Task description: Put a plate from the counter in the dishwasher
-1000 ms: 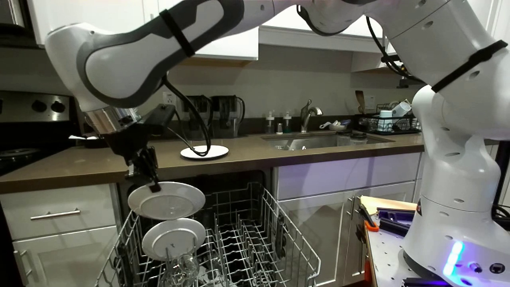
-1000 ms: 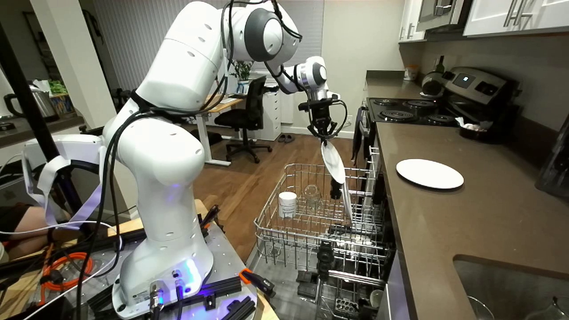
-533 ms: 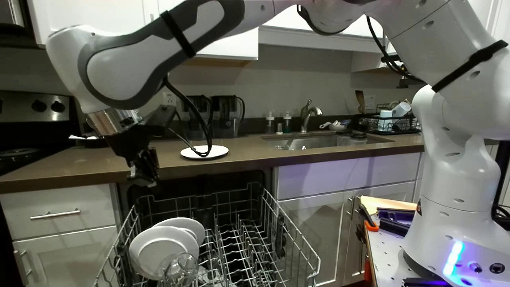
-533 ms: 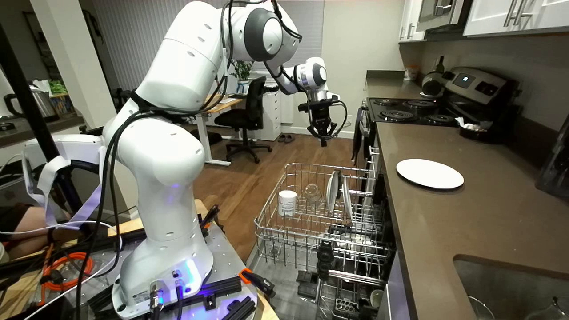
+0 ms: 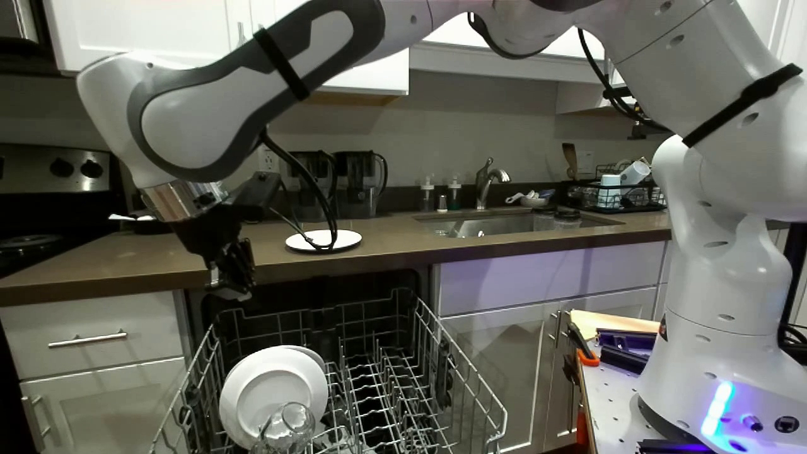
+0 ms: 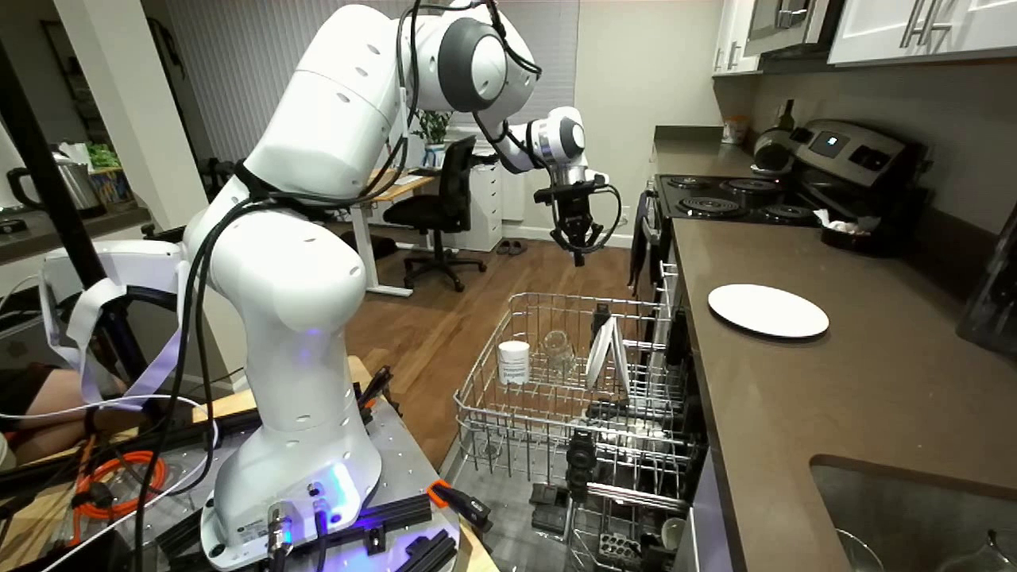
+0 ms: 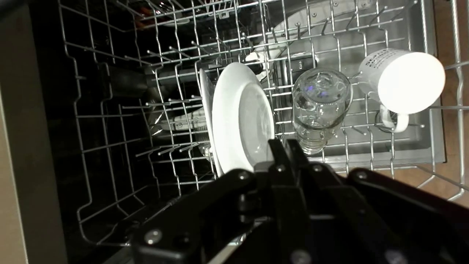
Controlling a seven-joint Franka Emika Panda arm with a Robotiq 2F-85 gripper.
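Aloft, arm [image 6: 322, 135] arched, fingers [image 7: 279, 154] angled down, well above dishwasher rack [image 5: 462, 354].

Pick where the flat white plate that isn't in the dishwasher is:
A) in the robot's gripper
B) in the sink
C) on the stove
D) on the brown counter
D, because both exterior views show the plate lying flat on the brown counter, outside the sink.
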